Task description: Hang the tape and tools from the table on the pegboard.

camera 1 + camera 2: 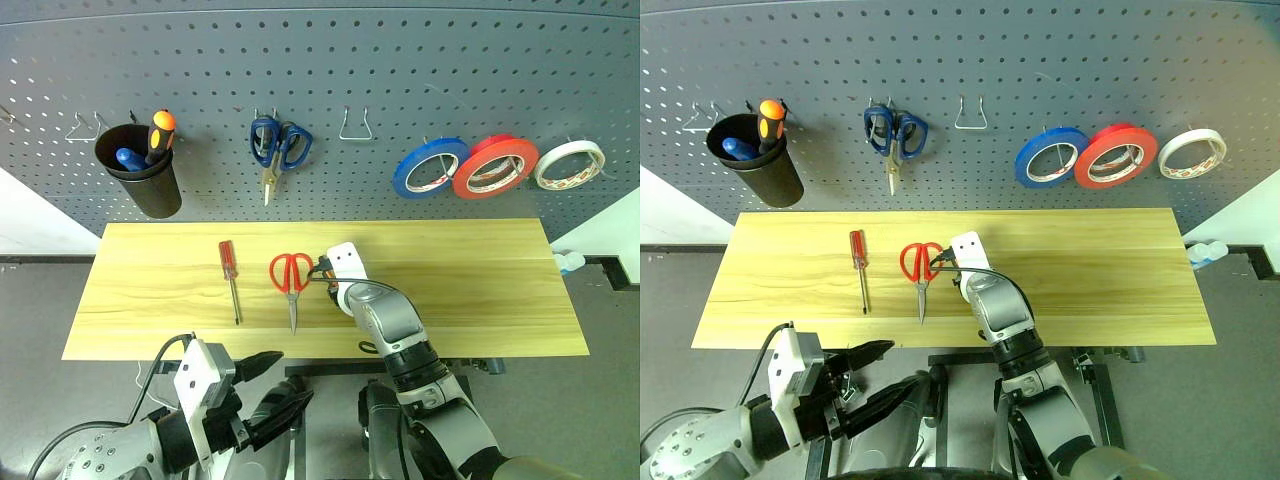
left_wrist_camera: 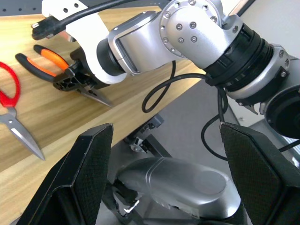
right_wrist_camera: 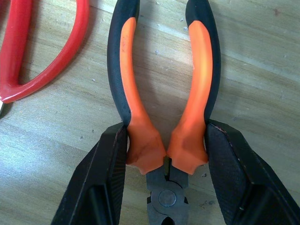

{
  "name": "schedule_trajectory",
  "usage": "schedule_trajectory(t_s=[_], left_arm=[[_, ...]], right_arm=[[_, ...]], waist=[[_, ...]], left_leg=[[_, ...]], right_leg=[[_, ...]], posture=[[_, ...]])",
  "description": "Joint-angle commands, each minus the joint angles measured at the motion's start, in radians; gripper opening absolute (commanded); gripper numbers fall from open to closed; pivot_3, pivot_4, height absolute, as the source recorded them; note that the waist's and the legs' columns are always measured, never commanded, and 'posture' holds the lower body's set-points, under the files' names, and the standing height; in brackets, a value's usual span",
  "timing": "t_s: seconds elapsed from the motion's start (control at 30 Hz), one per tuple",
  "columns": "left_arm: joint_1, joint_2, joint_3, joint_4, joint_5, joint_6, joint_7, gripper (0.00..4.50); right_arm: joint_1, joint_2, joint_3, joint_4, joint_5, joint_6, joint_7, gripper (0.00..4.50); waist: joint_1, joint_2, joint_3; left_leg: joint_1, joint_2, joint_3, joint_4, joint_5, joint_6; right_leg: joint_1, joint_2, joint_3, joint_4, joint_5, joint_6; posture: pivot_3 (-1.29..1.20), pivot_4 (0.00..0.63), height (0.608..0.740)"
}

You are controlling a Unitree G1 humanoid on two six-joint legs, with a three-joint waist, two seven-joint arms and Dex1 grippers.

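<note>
A: Where is the right gripper [image 3: 166, 154], and what is it doing?

B: Down on the table [image 1: 480, 300]; its two black fingers [image 3: 105, 178] are pressed against the orange-and-black handles of the pliers [image 3: 164, 93], pinching them just above the pivot; the pliers lie flat on the wood.

A: And the other tools?

B: The red-handled scissors [image 1: 291, 277] lie just beside the pliers, at nine o'clock of them, blades toward the near edge; the screwdriver [image 1: 230, 275] lies farther out at nine o'clock, apart from the scissors.

A: The tape?

B: The red tape roll [image 1: 495, 166] hangs on the pegboard [image 1: 400, 60], at two o'clock from the pliers, between a blue roll [image 1: 431, 166] and a white roll [image 1: 569, 164].

A: The left gripper [image 1: 275, 385]?

B: Below the table's near edge, at seven o'clock of the scissors; fingers spread wide, nothing between them.
</note>
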Motion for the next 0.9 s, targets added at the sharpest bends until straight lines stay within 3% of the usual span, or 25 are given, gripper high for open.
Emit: schedule_trajectory(t_s=[0.03,0.9], left_arm=[[0.004,-0.002,0.002,-0.026,-0.002,-0.022,-0.004,3.8],[-0.164,-0.019,-0.055,0.107,0.05,-0.044,-0.046,3.8]], right_arm=[[0.028,-0.01,0.0,0.015,-0.014,0.018,-0.001,2.11],[0.135,-0.133,0.047,-0.355,0.007,0.22,0.104,2.11]], waist=[[0.0,0.0,0.0],[0.0,-0.001,-0.001]], left_leg=[[0.0,0.0,0.0,0.0,0.0,0.0],[-0.002,0.0,0.0,-0.001,0.001,-0.002]], right_leg=[[0.0,0.0,0.0,0.0,0.0,0.0],[-0.002,0.0,0.0,0.001,0.002,0.004]], posture=[[-0.09,0.358,0.68],[-0.1,0.267,0.68]])
